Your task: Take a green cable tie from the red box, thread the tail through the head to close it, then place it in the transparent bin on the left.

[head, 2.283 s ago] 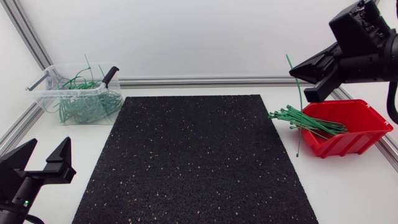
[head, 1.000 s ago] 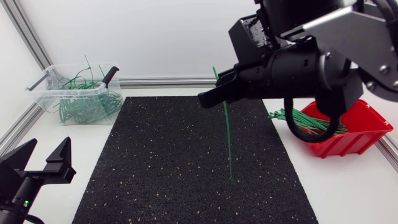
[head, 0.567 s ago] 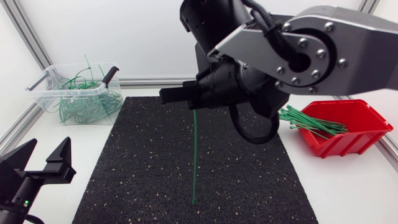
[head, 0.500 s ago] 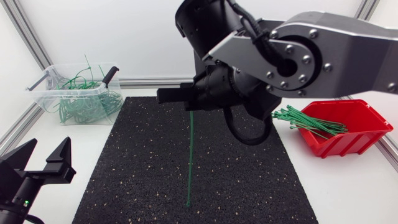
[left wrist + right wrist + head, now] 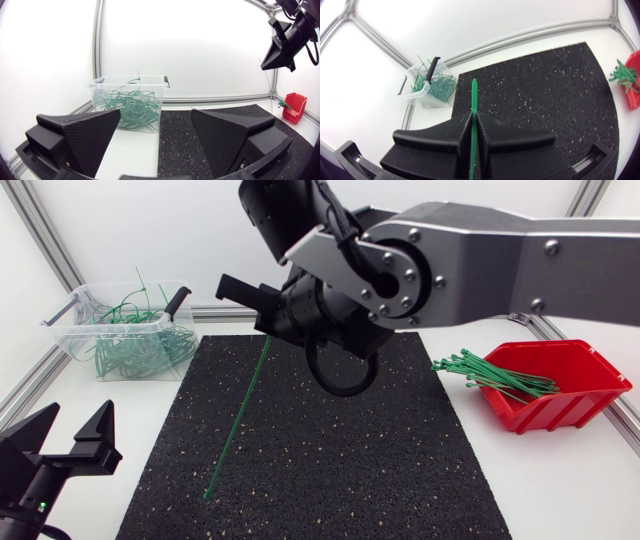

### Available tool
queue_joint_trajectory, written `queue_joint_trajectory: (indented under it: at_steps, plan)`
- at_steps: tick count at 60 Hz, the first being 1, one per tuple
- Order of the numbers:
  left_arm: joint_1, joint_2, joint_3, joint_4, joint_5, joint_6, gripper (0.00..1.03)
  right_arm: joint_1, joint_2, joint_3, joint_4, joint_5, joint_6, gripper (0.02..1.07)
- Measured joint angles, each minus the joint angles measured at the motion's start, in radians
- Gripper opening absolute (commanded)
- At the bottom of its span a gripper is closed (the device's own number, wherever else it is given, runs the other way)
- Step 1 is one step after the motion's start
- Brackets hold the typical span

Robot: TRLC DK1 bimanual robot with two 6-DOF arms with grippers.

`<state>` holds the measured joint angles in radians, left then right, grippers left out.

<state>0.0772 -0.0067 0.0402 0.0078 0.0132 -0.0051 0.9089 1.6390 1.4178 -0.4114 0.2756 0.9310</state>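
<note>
Head view, nearest first: the left gripper (image 5: 78, 412) sits at the near left corner of the table (image 5: 560, 480), its arm cut off by the view's edge. Its two wedge fingers are spread wide with nothing between them. In the left wrist view the same fingers stand far apart.

Ahead of it lies the black speckled mat (image 5: 330, 460). Over the mat's left half a single green cable tie (image 5: 238, 418) slants down from the right gripper (image 5: 471, 117). Whether its lower tip touches the mat or hangs just above it cannot be told. The bulky right arm, reaching across from the right, covers little of its own gripper in the head view. In the right wrist view both fingers are pressed together on the tie, clamping it from two sides. Only the tie's short tip points ahead of them, and the clamped part is hidden.

Farther back at the right, the red box (image 5: 570, 405) holds a bundle of straight green ties (image 5: 495, 375) that sticks out over its left rim. At the far left corner, the transparent bin (image 5: 70, 340) holds a tangle of looped green ties (image 5: 135, 345), and single loops are hard to make out.
</note>
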Motion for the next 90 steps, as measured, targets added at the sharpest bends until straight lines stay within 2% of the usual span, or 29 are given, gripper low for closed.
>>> queue_joint_trajectory:
  at_steps: [7,14,17,35,37,48,56,60,65,72,76,86,90]
  plan:
    - [0.0,0.0,0.0,0.0,0.0,0.0,0.99,-0.007,0.027,-0.023,-0.011,0.027,0.174,0.08]
    - [0.0,0.0,0.0,0.0,0.0,0.0,0.99,-0.024,0.031,-0.073,-0.041,0.069,0.277,0.08]
    - [0.0,0.0,0.0,0.0,0.0,0.0,0.99,-0.038,0.03,-0.103,-0.061,0.09,0.317,0.12]
    - [-0.007,0.0,0.0,0.0,0.0,0.0,0.99,-0.121,0.031,-0.25,-0.182,0.099,0.446,0.17]
    - [-0.007,0.0,0.0,0.0,0.0,0.0,0.99,-0.127,0.031,-0.262,-0.193,0.095,0.457,0.2]
    - [-0.007,0.0,0.0,0.0,0.0,0.0,0.99,-0.152,0.031,-0.279,-0.28,0.027,0.496,0.42]
    - [-0.006,0.0,0.0,0.0,0.0,0.0,0.99,-0.174,0.031,-0.279,-0.333,0.005,0.515,0.43]
    - [-0.007,0.0,0.0,0.0,0.0,0.0,0.99,-0.181,0.031,-0.28,-0.354,-0.003,0.518,0.47]
    - [-0.007,0.0,0.0,0.0,0.0,0.0,0.99,-0.187,0.031,-0.288,-0.367,-0.018,0.521,0.48]
    - [-0.007,0.0,0.0,0.0,0.0,0.0,0.99,-0.192,0.022,-0.316,-0.371,-0.034,0.52,0.54]
    - [-0.007,0.0,0.0,0.0,0.0,0.0,0.99,-0.196,0.0,-0.332,-0.371,-0.045,0.503,0.59]
    - [-0.006,0.0,0.0,0.0,0.0,0.0,0.99,-0.219,-0.08,-0.339,-0.371,-0.052,0.444,0.6]
    - [-0.007,0.0,0.0,0.0,0.0,0.0,0.99,-0.23,-0.096,-0.339,-0.371,-0.053,0.407,0.65]
